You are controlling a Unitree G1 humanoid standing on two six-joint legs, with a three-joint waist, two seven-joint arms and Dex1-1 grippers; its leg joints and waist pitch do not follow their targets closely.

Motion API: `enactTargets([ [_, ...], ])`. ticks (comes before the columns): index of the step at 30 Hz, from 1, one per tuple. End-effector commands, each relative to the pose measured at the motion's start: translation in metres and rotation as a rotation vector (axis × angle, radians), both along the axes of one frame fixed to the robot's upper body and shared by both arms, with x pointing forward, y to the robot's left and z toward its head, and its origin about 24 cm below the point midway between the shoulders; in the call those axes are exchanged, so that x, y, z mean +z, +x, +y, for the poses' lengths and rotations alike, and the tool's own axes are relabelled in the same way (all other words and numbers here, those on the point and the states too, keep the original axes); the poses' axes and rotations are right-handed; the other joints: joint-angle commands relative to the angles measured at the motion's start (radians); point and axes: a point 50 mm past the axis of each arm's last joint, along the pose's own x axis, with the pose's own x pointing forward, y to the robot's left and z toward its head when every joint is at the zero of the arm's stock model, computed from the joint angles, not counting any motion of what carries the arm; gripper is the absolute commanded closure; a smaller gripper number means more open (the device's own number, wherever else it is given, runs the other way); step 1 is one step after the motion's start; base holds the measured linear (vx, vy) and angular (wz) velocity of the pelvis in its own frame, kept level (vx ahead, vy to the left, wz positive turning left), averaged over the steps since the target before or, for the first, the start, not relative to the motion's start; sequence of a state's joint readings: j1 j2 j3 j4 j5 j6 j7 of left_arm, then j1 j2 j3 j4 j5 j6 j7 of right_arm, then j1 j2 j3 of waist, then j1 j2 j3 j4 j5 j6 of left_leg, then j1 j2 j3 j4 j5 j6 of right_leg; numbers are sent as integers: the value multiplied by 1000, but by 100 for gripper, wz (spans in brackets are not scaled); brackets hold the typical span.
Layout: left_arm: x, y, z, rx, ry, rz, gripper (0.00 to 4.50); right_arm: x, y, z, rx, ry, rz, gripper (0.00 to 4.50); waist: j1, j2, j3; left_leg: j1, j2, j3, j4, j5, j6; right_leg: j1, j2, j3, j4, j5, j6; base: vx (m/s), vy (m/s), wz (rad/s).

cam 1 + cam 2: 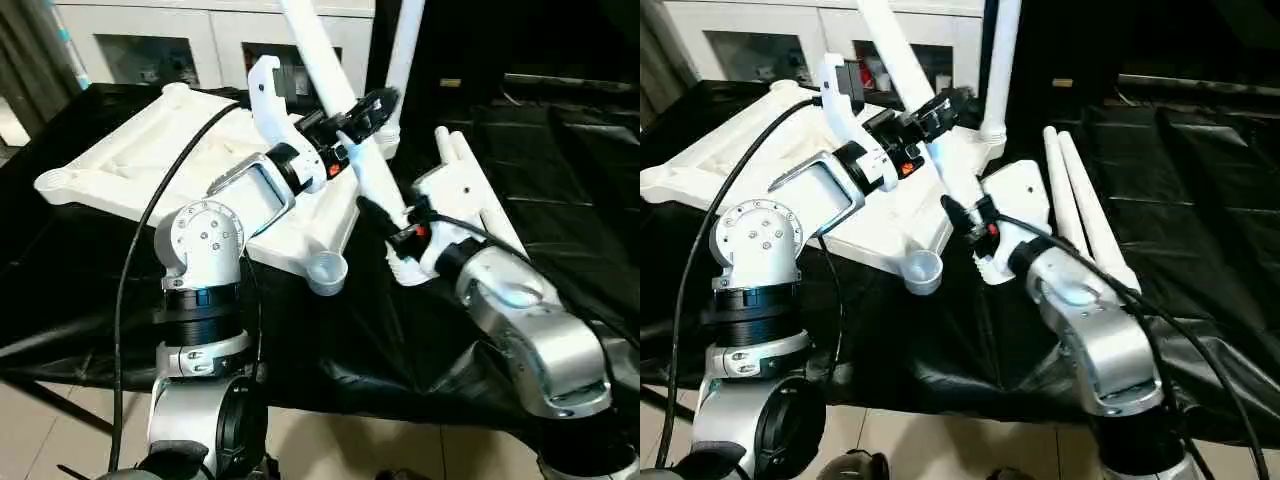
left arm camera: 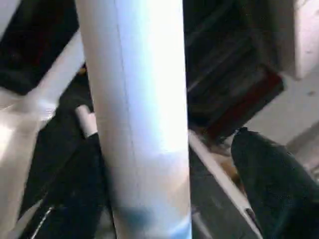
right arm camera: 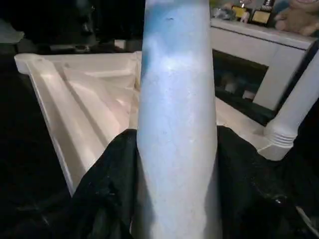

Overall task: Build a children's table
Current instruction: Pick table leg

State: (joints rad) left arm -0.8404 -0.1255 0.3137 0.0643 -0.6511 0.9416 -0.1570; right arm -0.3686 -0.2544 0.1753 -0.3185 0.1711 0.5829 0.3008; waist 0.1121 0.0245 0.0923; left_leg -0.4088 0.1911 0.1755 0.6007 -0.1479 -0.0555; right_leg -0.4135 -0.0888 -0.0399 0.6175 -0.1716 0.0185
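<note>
Clearly the leg (image 1: pixel 345 120) slanting up over the upturned table top (image 1: pixel 150 160) is a light, stiff, slick hollow tube, so my right end effector (image 1: pixel 385 222) clamps it low while my left end effector (image 1: pixel 365 112), fingers spread, straddles it higher without gripping.

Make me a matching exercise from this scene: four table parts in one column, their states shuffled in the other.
Things:
1. held leg
2. fitted leg
3. spare legs
4. near socket

States:
A. empty
B. lying on the black cloth
C. upright in the far socket
D. slanted, gripped by the right gripper

Pairs: 1-D, 2-C, 3-B, 4-A
</note>
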Motion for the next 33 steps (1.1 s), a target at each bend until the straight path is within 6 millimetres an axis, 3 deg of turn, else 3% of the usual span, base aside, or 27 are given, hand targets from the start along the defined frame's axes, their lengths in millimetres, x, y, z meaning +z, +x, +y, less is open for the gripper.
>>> enactTargets([
  [1,-1,-1,-11,-4,30,31,74,6,1,7,7,-18,-25,265,2,-13,-102,22,14,-5,-56,-161,14,56,-31,25,-65,-145,-177,0,0,0],
  [6,-5,-1,-13,20,16,68,91,6,1,13,10,-19,-25,265,1,-15,-102,22,14,-6,-57,-164,4,55,-30,25,-64,-138,-168,0,0,0],
  [20,-1,2,-9,92,2,81,231,12,7,12,-27,-5,-30,265,2,-12,-105,23,12,-6,-54,-160,0,55,-29,24,-63,-128,-162,0,0,0],
  [25,1,2,-10,87,-15,84,256,13,8,13,-22,-4,-33,265,1,-13,-106,21,11,-5,-53,-153,-1,56,-29,24,-61,-116,-162,0,0,0],
  [26,1,2,-11,81,-16,81,259,14,8,14,-11,31,-21,209,1,-15,-106,21,11,-5,-53,-154,0,56,-29,24,-61,-118,-163,0,0,0],
  [27,1,2,-11,79,-15,80,262,14,8,14,-7,44,-16,195,1,-13,-106,22,10,-4,-52,-157,5,55,-30,25,-61,-119,-164,0,0,0],
  [33,6,1,-9,-4,41,4,266,21,6,7,92,232,100,154,5,-14,-107,26,12,-5,-53,-160,19,54,-30,24,-61,-133,-163,0,0,0],
])
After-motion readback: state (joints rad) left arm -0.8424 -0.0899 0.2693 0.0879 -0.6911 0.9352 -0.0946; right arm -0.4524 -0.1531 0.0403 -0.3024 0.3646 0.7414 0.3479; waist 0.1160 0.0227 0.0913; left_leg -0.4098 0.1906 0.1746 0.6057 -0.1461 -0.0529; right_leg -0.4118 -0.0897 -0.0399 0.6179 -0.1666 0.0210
